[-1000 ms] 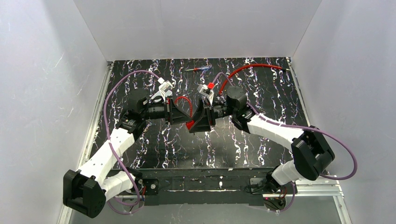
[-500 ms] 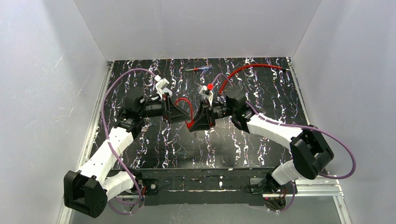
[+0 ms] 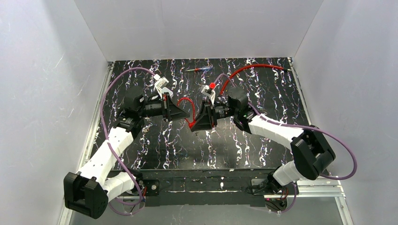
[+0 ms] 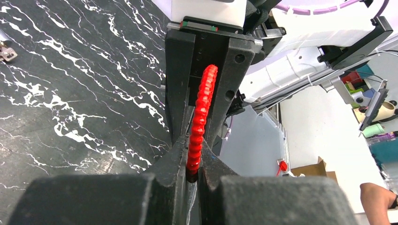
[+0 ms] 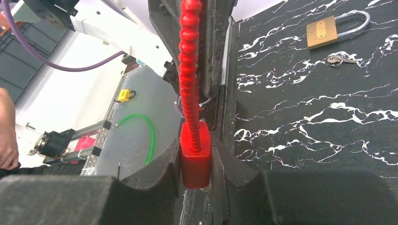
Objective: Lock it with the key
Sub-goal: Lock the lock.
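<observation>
A red cable lock hangs between my two grippers above the table's middle. My right gripper [image 3: 196, 123] [image 5: 196, 159] is shut on the red lock body [image 5: 195, 157]. The red ribbed cable [image 5: 188, 70] rises out of the body. My left gripper [image 3: 184, 114] [image 4: 193, 165] is shut on the ribbed cable [image 4: 199, 117] further along. The cable arcs between the two grippers in the top view [image 3: 185, 101]. A brass padlock [image 5: 328, 29] with a silver shackle lies on the table, with a small key [image 5: 335, 59] beside it. The padlock shows only in the right wrist view.
A blue and red pen-like tool [image 3: 199, 69] lies near the back edge. A long red cable [image 3: 248, 69] curves along the back right of the black marbled table [image 3: 263, 145]. White walls close in the left, back and right sides.
My left gripper has drawn back a little to the left and away from the right one. More of the red cable arc now shows between them. The right gripper has barely moved.
</observation>
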